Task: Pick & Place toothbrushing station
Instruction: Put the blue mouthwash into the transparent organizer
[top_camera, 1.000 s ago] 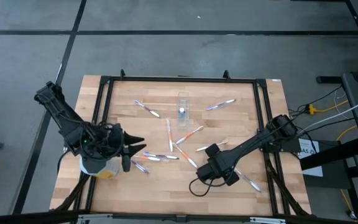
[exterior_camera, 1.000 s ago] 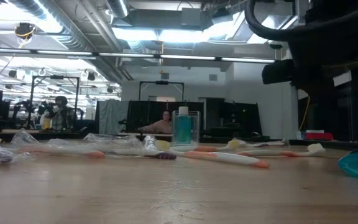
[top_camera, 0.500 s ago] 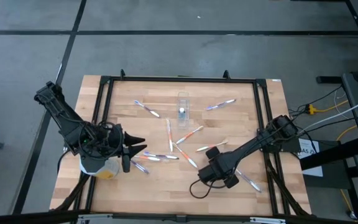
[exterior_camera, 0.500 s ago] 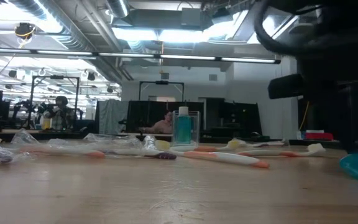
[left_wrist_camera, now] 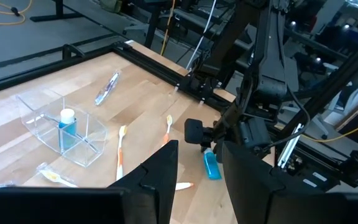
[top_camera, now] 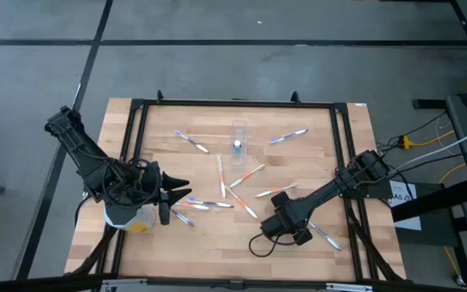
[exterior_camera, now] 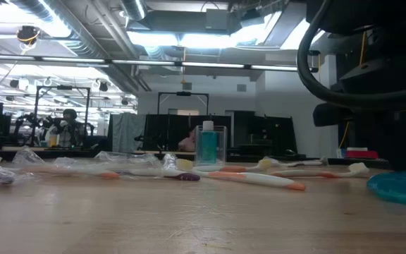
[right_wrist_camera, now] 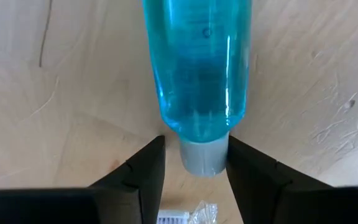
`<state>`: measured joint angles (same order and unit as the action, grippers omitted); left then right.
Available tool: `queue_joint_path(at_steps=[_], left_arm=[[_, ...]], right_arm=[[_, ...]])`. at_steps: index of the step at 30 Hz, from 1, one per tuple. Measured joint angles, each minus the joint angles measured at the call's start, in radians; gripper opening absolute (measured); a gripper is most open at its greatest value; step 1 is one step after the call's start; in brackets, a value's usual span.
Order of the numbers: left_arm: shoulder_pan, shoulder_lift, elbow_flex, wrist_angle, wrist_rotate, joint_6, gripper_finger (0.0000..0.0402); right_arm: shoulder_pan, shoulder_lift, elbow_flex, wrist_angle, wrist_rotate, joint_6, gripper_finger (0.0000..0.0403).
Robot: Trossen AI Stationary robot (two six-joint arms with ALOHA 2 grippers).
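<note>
The toothbrushing station is a clear holder standing at the table's far middle with a small blue bottle in it. It also shows in the low view and the left wrist view. My right gripper is open, low over the near right of the table. Its fingers stand on either side of the grey cap of a blue bottle lying on the wood. My left gripper is open and empty above the near left. My right gripper comes from above, pointing down, with one finger on each side of the lying bottle's grey cap end. I cannot tell whether the fingers touch it. The bottle lies flat on the table.
Several toothbrushes lie scattered across the middle of the table, some wrapped. A yellow tub with a pale lid sits under my left arm. A black frame runs round the table. People show in the room behind.
My right gripper has gone down toward the table and a little toward the near edge, closing in on the lying blue bottle.
</note>
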<state>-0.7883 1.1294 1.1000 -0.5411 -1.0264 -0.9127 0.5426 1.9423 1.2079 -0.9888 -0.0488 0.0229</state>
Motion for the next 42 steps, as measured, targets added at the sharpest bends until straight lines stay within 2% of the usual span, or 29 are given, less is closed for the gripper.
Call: queue_joint_path(at_steps=[7,13,19,24,31,35,38,42], left_arm=[[0.000,0.000,0.000,0.000,0.000,0.001,0.0123],[0.000,0.000,0.000,0.000,0.002,0.002,0.0123],[0.000,0.000,0.000,-0.037,0.063,0.007,0.0123],[0.000,-0.005,0.000,-0.218,0.118,-0.154,0.0123],[0.000,-0.005,0.000,-0.525,0.318,-0.330,0.0123],[-0.008,-0.004,0.000,-0.698,0.408,-0.441,0.0123],[-0.047,0.003,0.000,-0.685,0.455,-0.318,0.0123],[-0.111,-0.009,0.000,-0.401,0.385,-0.008,0.0125]], right_arm=[[0.002,0.000,0.002,0.029,-0.005,0.069,0.0151],[0.000,-0.001,0.009,0.051,-0.037,0.094,0.0105],[-0.015,0.004,0.111,0.126,-0.093,0.128,0.0093],[-0.055,0.004,0.258,0.245,-0.132,0.250,0.0093],[-0.106,0.003,0.495,0.366,-0.269,0.337,0.0093],[-0.147,0.001,0.565,0.432,-0.354,0.385,0.0093],[-0.185,0.002,0.568,0.524,-0.438,0.462,0.0093],[-0.230,0.002,0.568,0.651,-0.520,0.531,0.0093]])
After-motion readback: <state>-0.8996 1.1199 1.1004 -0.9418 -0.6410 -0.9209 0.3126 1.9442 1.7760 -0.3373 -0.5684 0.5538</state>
